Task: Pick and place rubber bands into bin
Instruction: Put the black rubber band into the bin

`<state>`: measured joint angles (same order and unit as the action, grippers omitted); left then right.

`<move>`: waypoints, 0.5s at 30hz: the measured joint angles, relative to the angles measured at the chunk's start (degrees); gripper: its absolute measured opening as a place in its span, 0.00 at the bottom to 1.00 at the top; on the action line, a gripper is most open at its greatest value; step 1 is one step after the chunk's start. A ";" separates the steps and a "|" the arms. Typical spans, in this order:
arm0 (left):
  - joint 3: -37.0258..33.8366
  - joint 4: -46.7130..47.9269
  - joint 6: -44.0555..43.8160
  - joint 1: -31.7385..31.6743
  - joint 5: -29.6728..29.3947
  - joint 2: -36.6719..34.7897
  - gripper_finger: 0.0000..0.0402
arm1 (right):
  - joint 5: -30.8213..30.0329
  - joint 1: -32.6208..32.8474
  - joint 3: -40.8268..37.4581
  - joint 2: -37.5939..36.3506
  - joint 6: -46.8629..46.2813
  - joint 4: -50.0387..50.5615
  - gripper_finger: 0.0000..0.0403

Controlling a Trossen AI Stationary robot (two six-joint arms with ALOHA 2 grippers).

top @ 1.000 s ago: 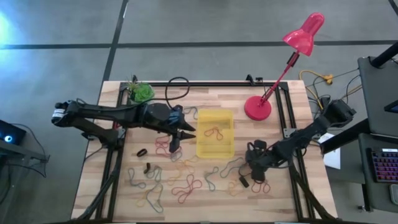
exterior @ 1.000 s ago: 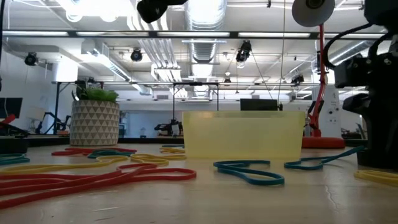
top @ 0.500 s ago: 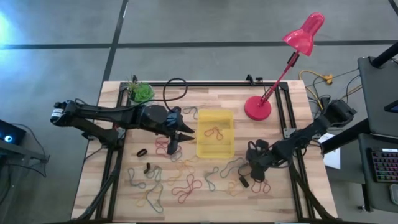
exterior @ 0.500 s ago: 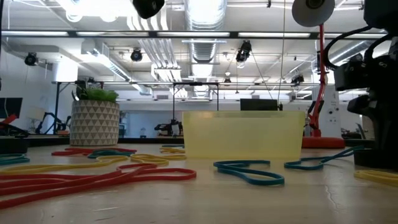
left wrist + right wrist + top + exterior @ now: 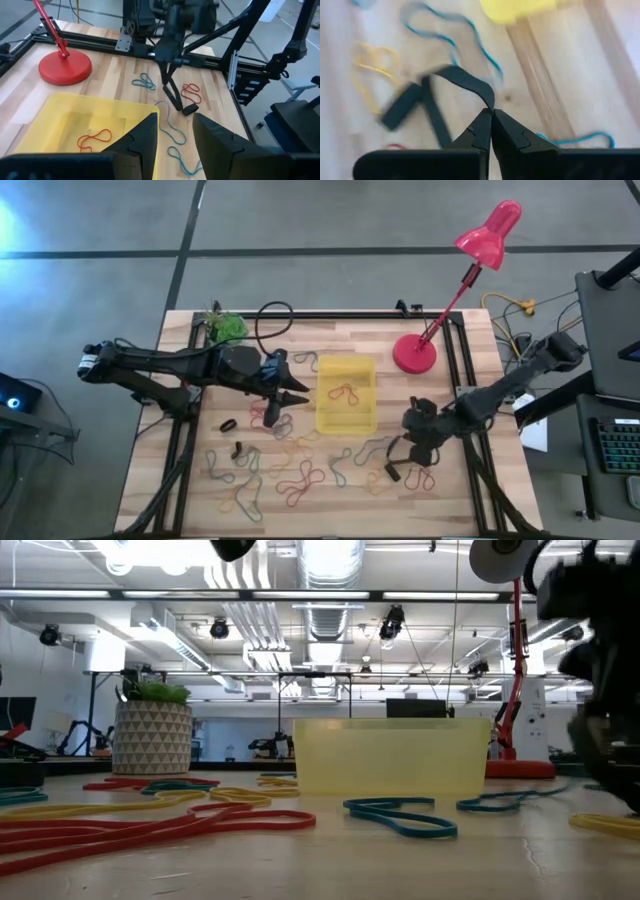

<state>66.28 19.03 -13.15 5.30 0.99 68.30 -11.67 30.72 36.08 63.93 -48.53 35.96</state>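
The right wrist view shows what the high view barely resolves: the right gripper point(image 5: 491, 116) is pinched shut on a black rubber band point(image 5: 451, 80), lifting it off the table point(image 5: 450, 370). The left gripper point(image 5: 174, 131) hangs part open just left of the yellow bin point(image 5: 65, 120), holding nothing. 1 red band point(image 5: 93, 140) lies in the bin; perhaps 20 more are scattered on the wood.

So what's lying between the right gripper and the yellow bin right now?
In the high view, a teal rubber band lies on bare wood between the right gripper and the bin.
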 joint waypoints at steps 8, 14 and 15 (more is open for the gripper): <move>0.00 1.38 0.00 0.00 0.00 0.17 0.27 | -9.49 -0.20 10.12 -7.81 6.93 6.39 0.02; -0.11 4.76 0.01 0.00 0.02 1.08 0.27 | -16.76 -3.80 18.71 -6.30 16.03 6.69 0.02; -0.11 4.76 0.02 0.00 0.02 1.26 0.27 | -17.24 -4.79 20.21 -5.36 18.03 6.70 0.02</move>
<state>66.17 23.79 -13.13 5.30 1.02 69.57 -28.91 25.93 56.29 58.58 -30.50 42.67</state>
